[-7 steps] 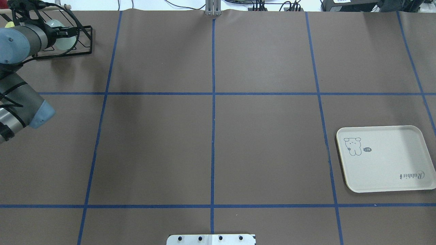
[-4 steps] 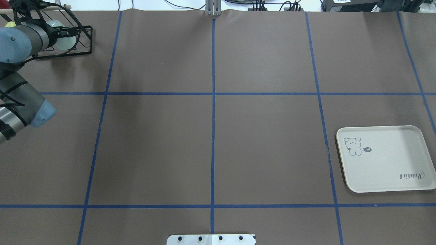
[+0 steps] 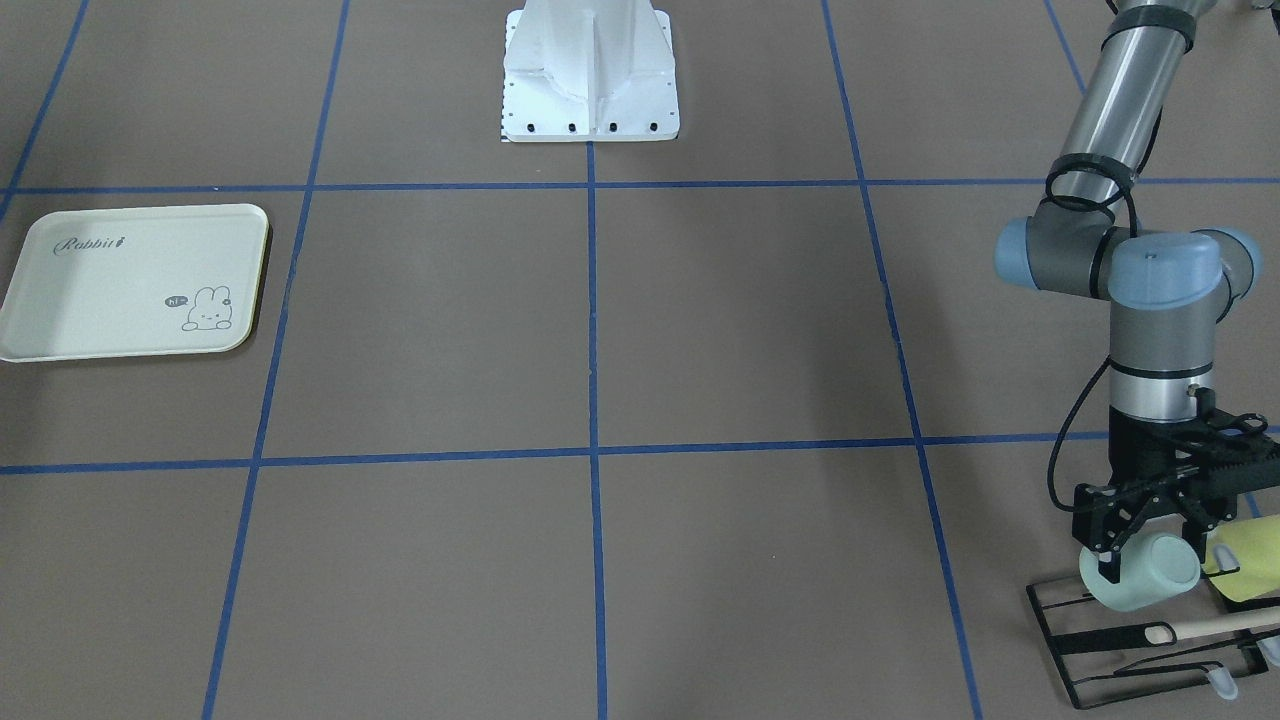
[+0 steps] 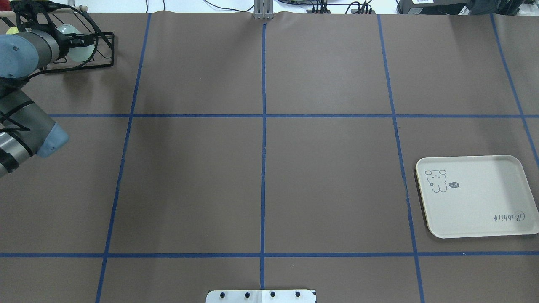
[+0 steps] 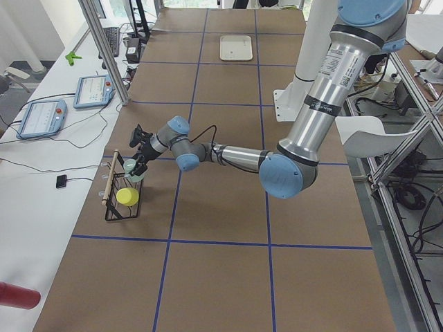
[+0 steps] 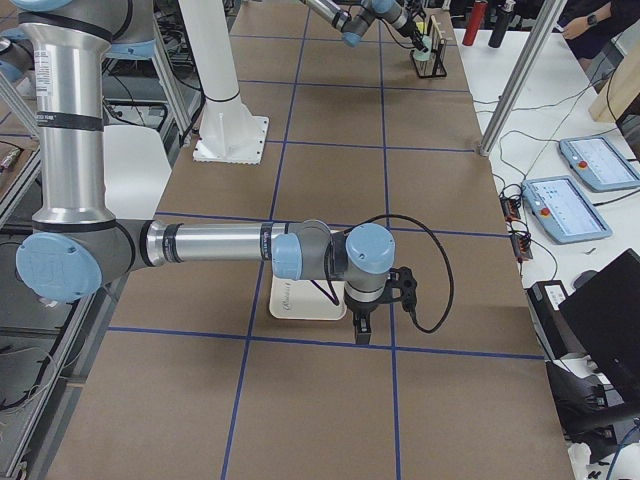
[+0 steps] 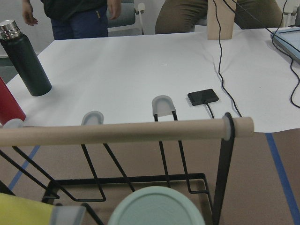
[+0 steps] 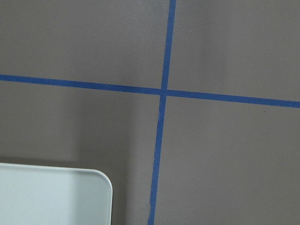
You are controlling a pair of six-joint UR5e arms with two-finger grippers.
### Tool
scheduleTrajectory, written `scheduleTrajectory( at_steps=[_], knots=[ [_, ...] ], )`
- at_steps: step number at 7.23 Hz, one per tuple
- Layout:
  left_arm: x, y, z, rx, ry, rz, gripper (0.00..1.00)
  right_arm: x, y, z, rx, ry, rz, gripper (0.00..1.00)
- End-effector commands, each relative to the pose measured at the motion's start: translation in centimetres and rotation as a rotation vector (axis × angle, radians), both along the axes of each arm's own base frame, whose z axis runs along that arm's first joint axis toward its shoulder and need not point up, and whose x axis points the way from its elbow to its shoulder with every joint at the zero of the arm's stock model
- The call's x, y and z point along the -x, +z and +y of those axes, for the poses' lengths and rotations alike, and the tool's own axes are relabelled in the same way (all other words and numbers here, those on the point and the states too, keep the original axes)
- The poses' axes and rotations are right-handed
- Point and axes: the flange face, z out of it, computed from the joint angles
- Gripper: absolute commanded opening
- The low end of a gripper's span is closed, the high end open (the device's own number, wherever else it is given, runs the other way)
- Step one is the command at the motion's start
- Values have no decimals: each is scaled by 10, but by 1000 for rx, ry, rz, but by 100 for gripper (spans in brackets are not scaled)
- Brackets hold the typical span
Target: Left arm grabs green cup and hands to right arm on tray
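Exterior front-facing, left gripper [image 3: 1150, 556] fingers [image 3: 1105, 550]: either side of small pale mint-green plastic cup [image 3: 1140, 588]; clamped or not, cannot tell.
Cup: tilted within black wire rack [image 3: 1095, 640], beside yellow-green cup [image 3: 1240, 565].
Right gripper [image 6: 360, 328]: well apart from rack, at flat cream rectangular tray [image 3: 100, 300] edge; finger state cannot tell.
Step (judged): grasp.
Next (judged): lift clear of rack wires, carry to handover.

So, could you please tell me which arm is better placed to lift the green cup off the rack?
Left. The left pincer straddles the green cup on the black wire rack, whereas the right arm hangs at the tray, at the table's other end, far from the cup.
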Motion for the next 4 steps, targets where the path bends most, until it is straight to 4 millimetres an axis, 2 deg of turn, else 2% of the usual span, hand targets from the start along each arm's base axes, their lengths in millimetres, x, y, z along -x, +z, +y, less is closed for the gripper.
scheduleTrajectory(
  at_steps=[1, 2, 4],
  knots=[
    [2, -1, -1, -1, -3, 1, 82, 0, 0, 1, 2, 0, -1, 99],
    [4, -4, -2, -4, -7, 7, 72, 0, 1, 1, 3, 0, -3, 99],
    [12, -12, -4, -27, -15, 19, 41, 0, 1, 1, 3, 0, -3, 99]
  ],
)
